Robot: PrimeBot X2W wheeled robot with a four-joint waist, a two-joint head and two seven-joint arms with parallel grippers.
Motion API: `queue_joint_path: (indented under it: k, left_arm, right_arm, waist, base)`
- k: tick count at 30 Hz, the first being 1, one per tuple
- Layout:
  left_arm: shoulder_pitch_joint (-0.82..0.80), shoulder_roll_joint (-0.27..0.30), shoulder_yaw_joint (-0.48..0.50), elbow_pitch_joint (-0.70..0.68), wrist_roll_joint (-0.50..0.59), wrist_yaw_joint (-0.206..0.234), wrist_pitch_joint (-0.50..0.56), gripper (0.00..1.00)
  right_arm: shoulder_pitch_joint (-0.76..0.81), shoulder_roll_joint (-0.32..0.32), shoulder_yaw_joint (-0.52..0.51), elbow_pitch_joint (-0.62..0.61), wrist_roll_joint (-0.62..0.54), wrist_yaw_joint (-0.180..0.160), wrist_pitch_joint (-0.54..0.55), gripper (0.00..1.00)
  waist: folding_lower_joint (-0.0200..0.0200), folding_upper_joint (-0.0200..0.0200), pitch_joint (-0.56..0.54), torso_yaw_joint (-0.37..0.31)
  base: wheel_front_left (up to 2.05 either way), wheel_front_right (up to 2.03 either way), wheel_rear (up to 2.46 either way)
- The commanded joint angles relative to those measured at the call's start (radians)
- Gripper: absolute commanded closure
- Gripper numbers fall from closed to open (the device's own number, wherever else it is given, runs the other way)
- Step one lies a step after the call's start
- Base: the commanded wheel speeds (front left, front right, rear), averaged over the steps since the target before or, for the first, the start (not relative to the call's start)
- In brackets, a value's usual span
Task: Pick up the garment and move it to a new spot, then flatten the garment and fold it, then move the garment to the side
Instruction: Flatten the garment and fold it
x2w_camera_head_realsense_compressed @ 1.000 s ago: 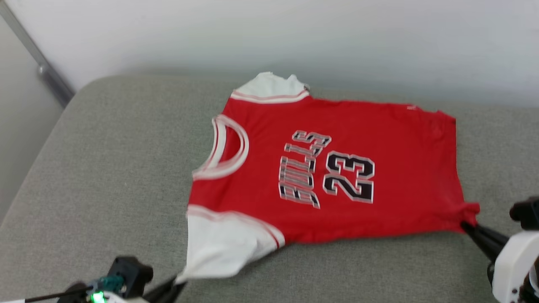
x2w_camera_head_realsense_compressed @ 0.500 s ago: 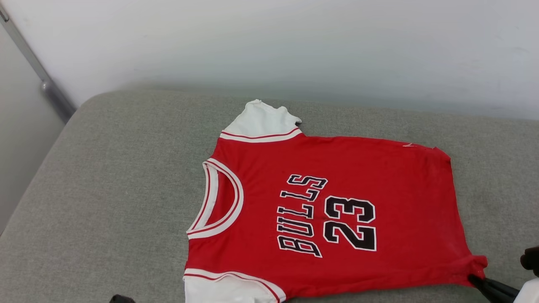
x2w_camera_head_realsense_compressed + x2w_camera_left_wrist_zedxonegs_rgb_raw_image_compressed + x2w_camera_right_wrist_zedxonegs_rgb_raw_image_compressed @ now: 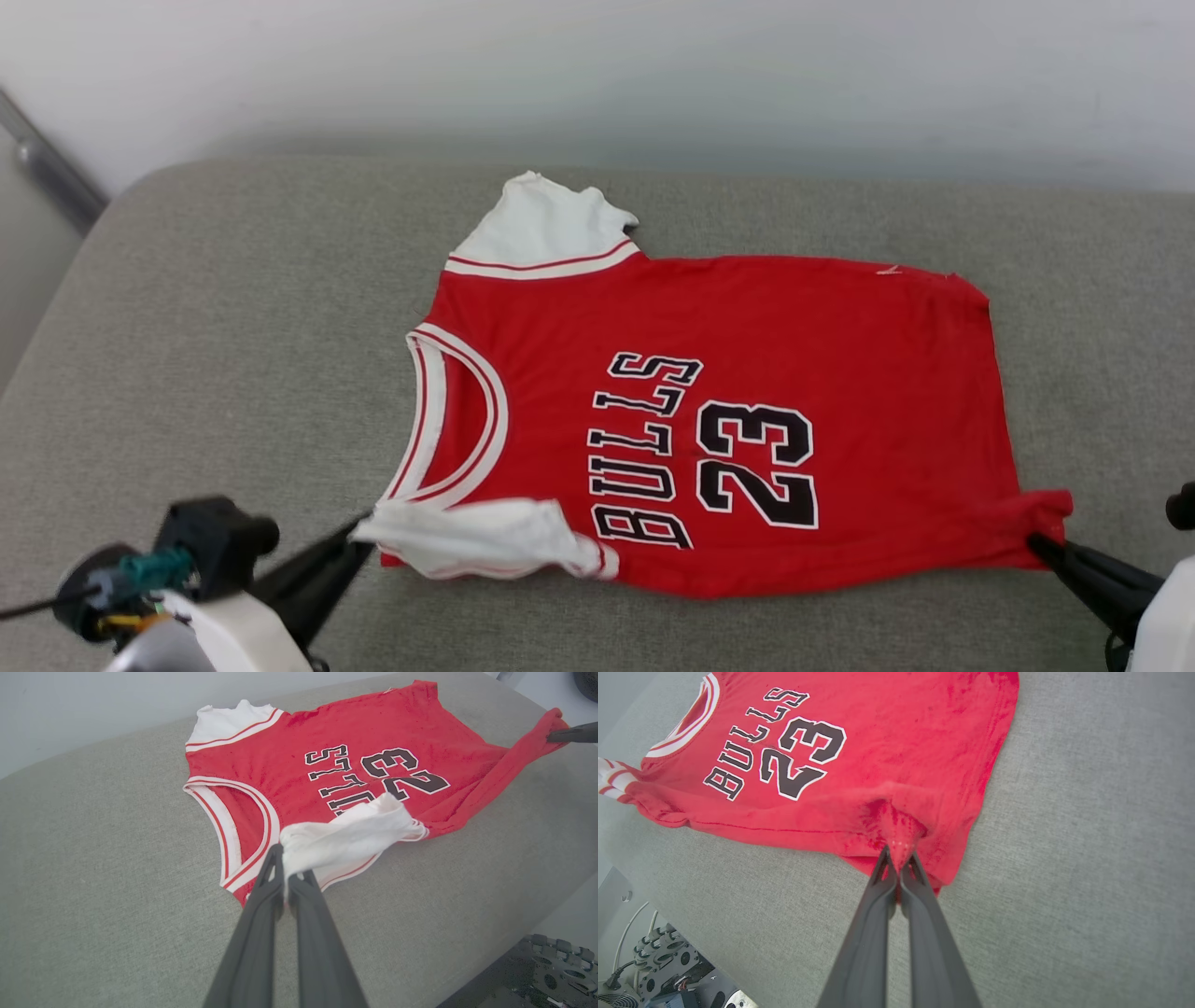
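a: shirt (image 3: 747,317)?
b: left claw (image 3: 362,534) pinches its sleeve (image 3: 485,541), right claw (image 3: 1033,541) the hem corner (image 3: 1050,511), maybe both layers. the rest lies on the cushion (image 3: 233,327) beyond them.
a: then?
b: lift evenly, fold across together.

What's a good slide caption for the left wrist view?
The left gripper pinches a white sleeve of the red jersey lying on a grey cushion.
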Motion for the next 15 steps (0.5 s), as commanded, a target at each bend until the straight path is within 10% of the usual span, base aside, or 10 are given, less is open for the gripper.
queue_joint_path:
  k: [1,15]
  left_arm:
    - [-0.037,-0.006,0.013,0.012,0.010,-0.007,-0.005,1.00]
    - [-0.301,-0.074,0.029,0.169,0.075,-0.097,0.067,1.00]
  right_arm:
    - [-0.027,0.010,-0.006,-0.015,-0.005,-0.001,0.007,1.00]
    - [-0.152,0.055,-0.024,-0.020,-0.051,-0.001,0.125,1.00]
  waist:
    - [0.0000,-0.0001,0.030,-0.012]
    - [0.0000,-0.0001,0.171,-0.045]
  base:
    - [0.00,0.00,0.00]
    - [0.00,0.00,0.00]
